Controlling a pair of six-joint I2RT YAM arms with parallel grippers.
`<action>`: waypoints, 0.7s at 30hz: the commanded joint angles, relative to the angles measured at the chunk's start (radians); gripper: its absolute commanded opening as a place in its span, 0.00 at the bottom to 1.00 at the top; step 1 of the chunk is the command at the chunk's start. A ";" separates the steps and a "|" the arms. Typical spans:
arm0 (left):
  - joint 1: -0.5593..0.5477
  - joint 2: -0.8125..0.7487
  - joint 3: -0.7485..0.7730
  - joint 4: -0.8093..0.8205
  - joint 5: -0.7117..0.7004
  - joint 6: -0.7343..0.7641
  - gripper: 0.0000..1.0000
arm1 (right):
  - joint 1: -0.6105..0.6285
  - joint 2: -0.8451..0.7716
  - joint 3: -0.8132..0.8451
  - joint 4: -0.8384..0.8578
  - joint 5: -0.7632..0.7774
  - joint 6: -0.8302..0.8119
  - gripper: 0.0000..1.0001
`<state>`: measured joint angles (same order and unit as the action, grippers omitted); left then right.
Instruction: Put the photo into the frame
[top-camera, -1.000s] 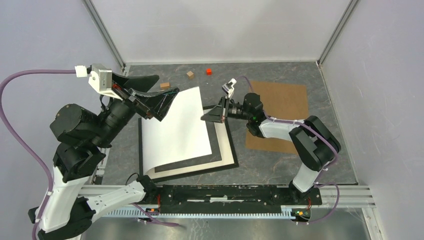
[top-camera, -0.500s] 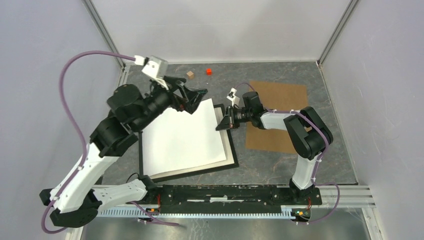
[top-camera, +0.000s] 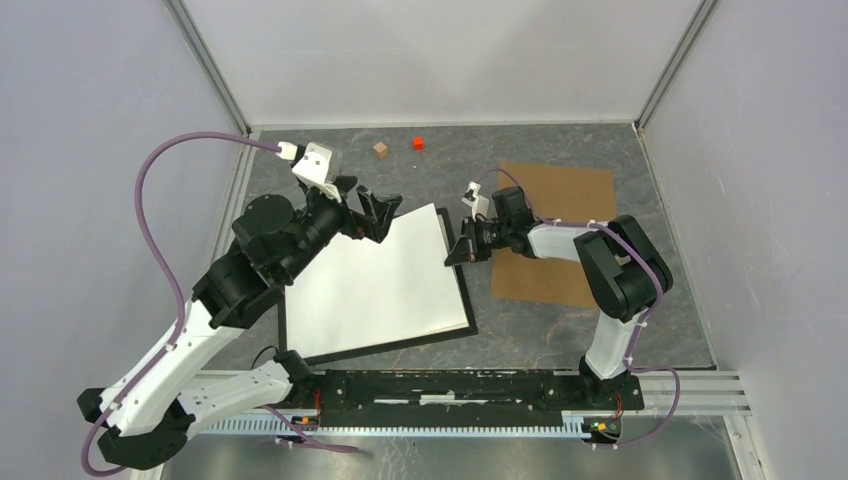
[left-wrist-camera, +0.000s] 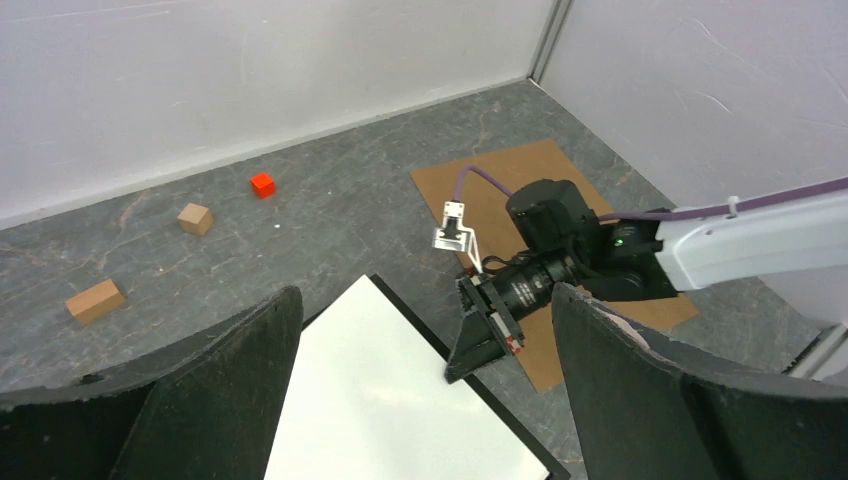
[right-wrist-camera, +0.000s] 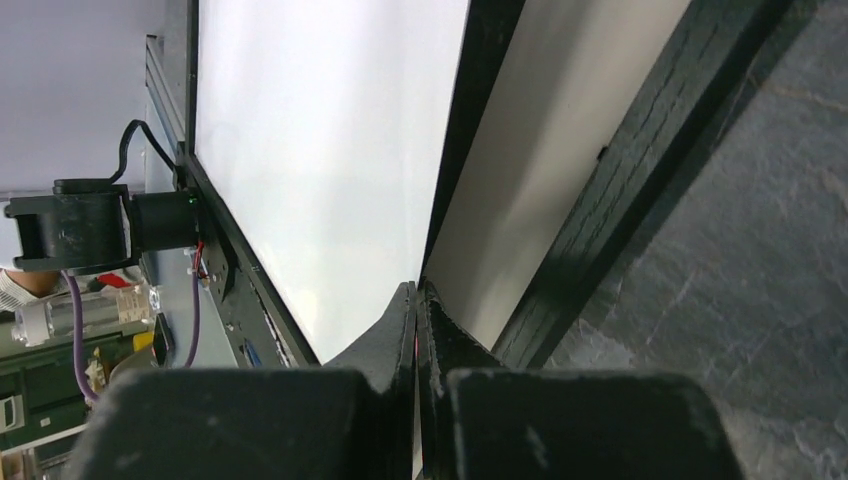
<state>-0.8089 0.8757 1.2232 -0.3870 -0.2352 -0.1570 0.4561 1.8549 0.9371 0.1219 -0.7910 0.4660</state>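
Photo on the frame, my left gripper at its far side.

The photo (top-camera: 375, 280) lies flat over the frame (top-camera: 420, 337), long side running left to right. My right gripper (top-camera: 450, 260), clenched on the photo, touches the frame's right edge, so it looks best placed for nudging. My left gripper (top-camera: 380, 215), spread wide, hovers above the frame's far edge. Grey stone-look tabletop (top-camera: 560, 330); cardboard sheet (top-camera: 565, 200) right of the frame; small blocks (top-camera: 381, 149) beyond it; white walls.

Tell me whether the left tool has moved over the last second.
Yes. The left tool swung rightward in the top view: from left of the tan cube to directly below it.
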 joint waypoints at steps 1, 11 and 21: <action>0.004 -0.018 -0.019 0.072 -0.047 0.063 1.00 | 0.002 -0.089 -0.043 0.080 0.055 0.034 0.00; 0.004 -0.036 -0.042 0.084 -0.048 0.063 1.00 | 0.013 -0.080 -0.038 0.109 0.045 0.072 0.00; 0.005 -0.032 -0.044 0.084 -0.034 0.053 1.00 | 0.042 -0.069 -0.049 0.147 0.058 0.105 0.00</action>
<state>-0.8082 0.8501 1.1843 -0.3557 -0.2615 -0.1505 0.4873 1.7981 0.8932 0.2176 -0.7502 0.5571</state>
